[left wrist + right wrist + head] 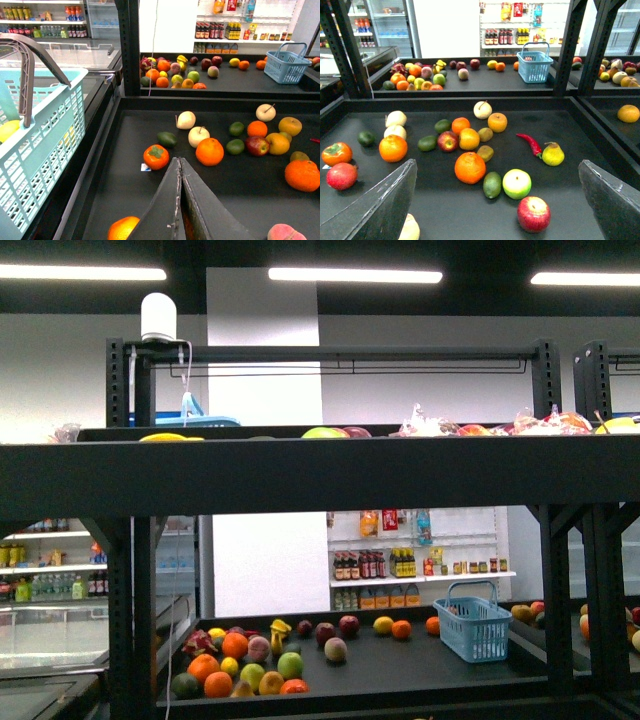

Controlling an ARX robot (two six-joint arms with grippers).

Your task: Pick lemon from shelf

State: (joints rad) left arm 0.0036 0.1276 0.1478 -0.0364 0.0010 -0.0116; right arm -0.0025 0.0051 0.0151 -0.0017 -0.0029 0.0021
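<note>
The fingers (165,200) of the left gripper (179,161) were pressed together with nothing between them, over the shelf's (210,103) dark tray. Left of those fingers, past the tray's raised rim, stood a pale blue basket (47,150). A bright yellow rounded piece inside it was my best guess for the lemon (7,131), though too little showed to be sure. Just ahead of the tips lay a tomato-like red fruit (156,156) and an orange (209,151), with a dark green fruit and pale pears close behind them.

The right gripper (497,165) was spread wide and empty, probably ready to close on a fruit. Between and ahead of its fingers (375,205) sat an orange (469,167), a dark green fruit (492,184) and a green apple (517,183). No plain yellow fruit showed among them. Right of them were a red chilli (530,143) and a pear (553,154), then the rim and a thick upright (567,47) that I judged would limit a sideways swing.
</note>
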